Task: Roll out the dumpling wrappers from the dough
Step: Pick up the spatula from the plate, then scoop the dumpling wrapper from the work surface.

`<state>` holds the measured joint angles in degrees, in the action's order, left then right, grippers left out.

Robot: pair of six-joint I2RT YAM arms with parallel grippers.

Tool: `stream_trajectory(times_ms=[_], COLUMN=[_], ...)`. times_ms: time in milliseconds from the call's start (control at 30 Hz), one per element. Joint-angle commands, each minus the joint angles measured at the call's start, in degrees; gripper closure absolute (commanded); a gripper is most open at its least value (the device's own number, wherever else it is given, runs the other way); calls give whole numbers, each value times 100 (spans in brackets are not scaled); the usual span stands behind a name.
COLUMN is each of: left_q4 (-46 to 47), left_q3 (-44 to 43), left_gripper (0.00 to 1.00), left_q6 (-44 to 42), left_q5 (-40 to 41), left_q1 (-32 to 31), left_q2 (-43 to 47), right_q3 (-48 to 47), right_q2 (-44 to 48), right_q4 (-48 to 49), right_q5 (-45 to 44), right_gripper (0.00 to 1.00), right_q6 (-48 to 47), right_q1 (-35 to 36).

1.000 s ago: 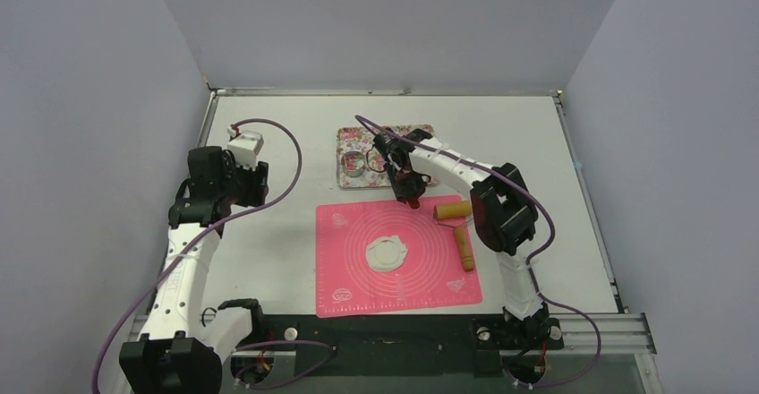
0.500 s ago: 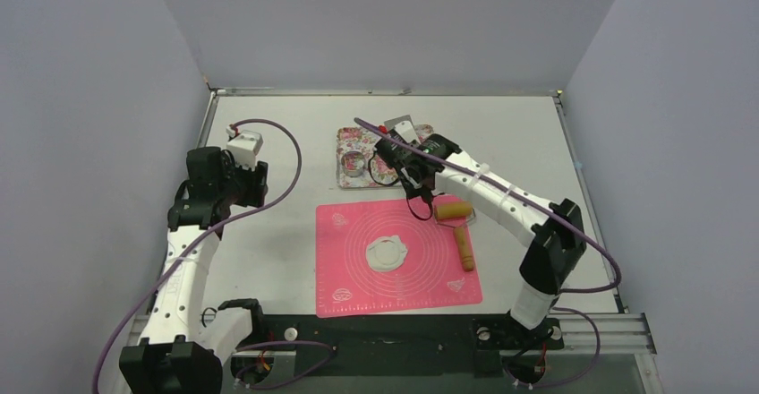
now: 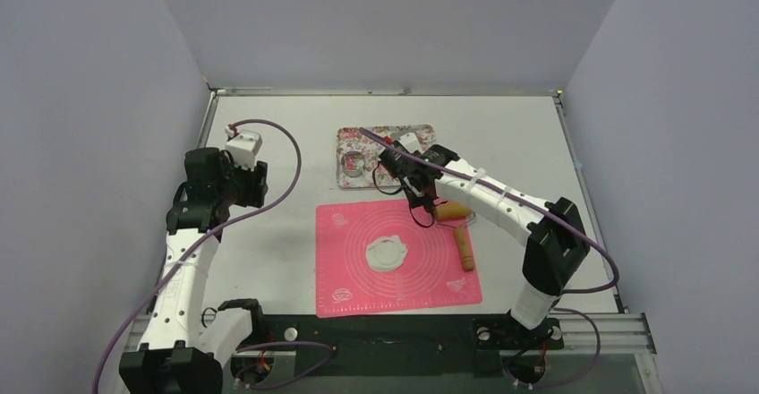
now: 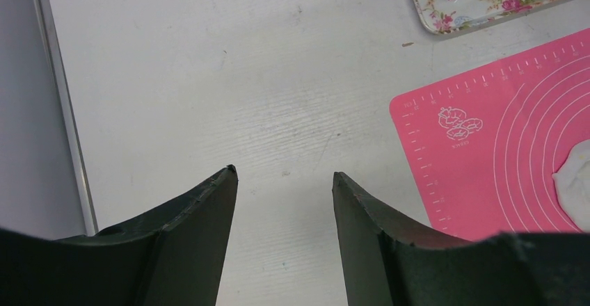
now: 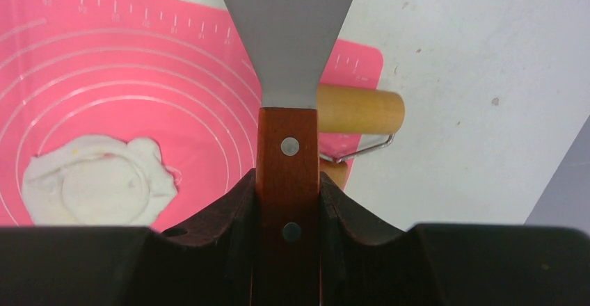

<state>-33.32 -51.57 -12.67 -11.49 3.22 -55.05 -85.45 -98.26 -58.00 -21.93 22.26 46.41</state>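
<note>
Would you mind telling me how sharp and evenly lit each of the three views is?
Top external: soft, even light, only faint shadows, the pink mat crisp. Left wrist: the table is sharp, the fingers very dark. Right wrist: the spatula shows a dull sheen on its blade, no glare; the dough is in focus.

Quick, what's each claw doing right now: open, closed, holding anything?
Left gripper: open, holding nothing.
Right gripper: closed on the spatula.

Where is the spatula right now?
In the right wrist view, the spatula is clamped by its handle in the right tool, near the pink mat's far right corner beside the wooden roller.
</note>
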Motion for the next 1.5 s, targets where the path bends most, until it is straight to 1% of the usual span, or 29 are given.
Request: stream_trajectory(times_ms=[0,200,267,333,367,533,633,833,1100,1233,1367,1467], left_q4=[190,161,220,148,115,146,44,38,54,51,48,57], left_q3=[-88,-27,19,-5,-29,-63,-178,-239,-215,-201,-227,-241], left_gripper=[49,49,49,49,49,49,49,49,49,49,49,49], left_q6=[-11,-24,43,-127,-142,-92,-51,20,36,37,42,40], left_q5=[-232,-264,-363,-572,-549,-482,-684,-809,-903,-896,-936,-947], left_q1=[46,47,47,47,47,45,40,38,33,36,29,29], left_q2=[33,-33,-26,-27,-51,-208,-326,-379,-429,-469,-514,-550], right_q3=[352,562,676,759,785,1357,1710,2171,2537,2491,2383,2263], right_q2=[500,833,1010,1205,1279,2148,2630,3067,3123,3042,2843,2691], right_q4=[-185,-959,-1151,-1390,-1552,-1711,-1761,-2087,-2420,-2538,-2640,-2733], right_q5=[44,292,400,478,496,1072,1320,1781,2010,2077,2144,2352], right_gripper=[100,100,100,100,100,100,100,100,100,100,100,100], right_q6=[268,661,801,974,1035,1672,1990,2532,2819,2849,2920,2973], right_q1=[243,716,862,1061,1192,1512,1771,2218,2705,2823,3093,3339])
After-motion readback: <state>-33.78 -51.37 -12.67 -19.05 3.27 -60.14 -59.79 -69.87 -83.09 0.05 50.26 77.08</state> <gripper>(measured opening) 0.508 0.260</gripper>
